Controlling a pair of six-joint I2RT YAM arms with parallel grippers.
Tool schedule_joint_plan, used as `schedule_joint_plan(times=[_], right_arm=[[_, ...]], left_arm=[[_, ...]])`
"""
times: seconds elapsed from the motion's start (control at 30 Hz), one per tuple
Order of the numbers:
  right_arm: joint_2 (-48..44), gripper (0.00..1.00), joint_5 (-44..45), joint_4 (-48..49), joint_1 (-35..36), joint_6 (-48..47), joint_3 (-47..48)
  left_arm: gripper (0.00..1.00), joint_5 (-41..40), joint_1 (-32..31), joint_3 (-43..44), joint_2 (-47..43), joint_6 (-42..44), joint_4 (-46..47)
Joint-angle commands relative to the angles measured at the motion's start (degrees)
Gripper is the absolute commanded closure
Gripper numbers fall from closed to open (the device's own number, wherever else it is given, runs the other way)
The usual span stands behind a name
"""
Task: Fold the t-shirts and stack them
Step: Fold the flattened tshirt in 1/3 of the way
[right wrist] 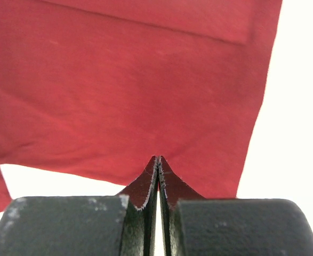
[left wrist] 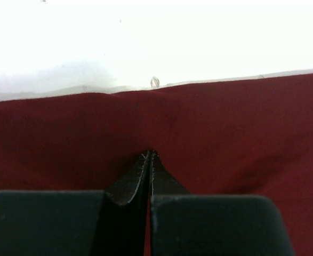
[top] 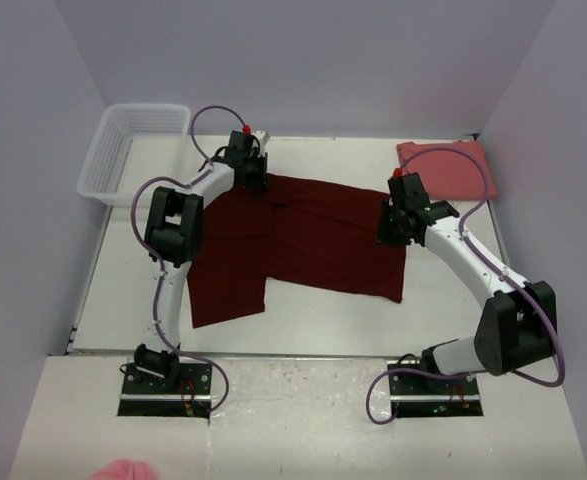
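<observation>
Left gripper (left wrist: 150, 156): jaws fully closed, pads pressed flat together. The cloth puckers at the fingertips, consistent with a pinch on the dark maroon red cloth t-shirt (top: 313, 240). The grip lies just inside the shirt's far hem, towards its left end; the wrist view shows bare white table (top: 323, 320) directly beyond that hem.

Right gripper (right wrist: 158, 158): jaws likewise fully closed, with no gap visible at the tips. Creases fan out from the tips into the same maroon cloth, so it too appears pinched. The grip is at the shirt's right edge, where the wrist view shows table surface to the right of the cloth and below it.

The dark maroon red cloth t-shirt lies spread across the middle of the table between the two arms. Its left portion reaches further towards the near edge than the rest.

A lighter salmon pink cloth t-shirt (top: 443, 168) lies in a flat folded shape in the far right corner, apart from the maroon one.

A white plastic mesh basket (top: 145, 108) stands at the far left corner.
</observation>
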Motion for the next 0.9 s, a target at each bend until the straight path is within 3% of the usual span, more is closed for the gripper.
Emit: schedule_joint_plan(times=[0.0,0.13,0.3,0.37,0.4,0.5,0.87], right_arm=[[1.12,1.00,6.39,-2.79,0.30,1.95,0.38],[1.82,0.98,8.76,-4.73,0.30,4.67,-0.94],[0.86,0.77,9.29,-5.44,0.30,6.08,-4.27],[-0.28,0.74,8.33,-5.44,0.30,6.61,-6.11],[-0.98,0.65,8.07,-5.52,0.30,6.78,-6.82],[-2.22,0.55,8.50,-7.01,0.30,7.40,-8.58],[-3.01,0.56,6.13,-7.29,0.48,12.75,-12.88]], left_arm=[[1.00,-0.37,1.18,3.90,4.66,1.54,-4.43],[1.00,0.33,1.79,5.93,6.07,1.28,-4.79],[1.00,0.86,2.93,2.35,4.40,0.57,-2.77],[1.00,0.51,3.02,0.50,3.09,0.66,-1.89],[1.00,0.16,3.11,-0.64,2.73,0.66,-1.54],[1.00,0.94,3.11,-2.06,1.68,0.49,-0.83],[1.00,5.43,3.02,-7.77,-6.57,-1.36,3.12]])
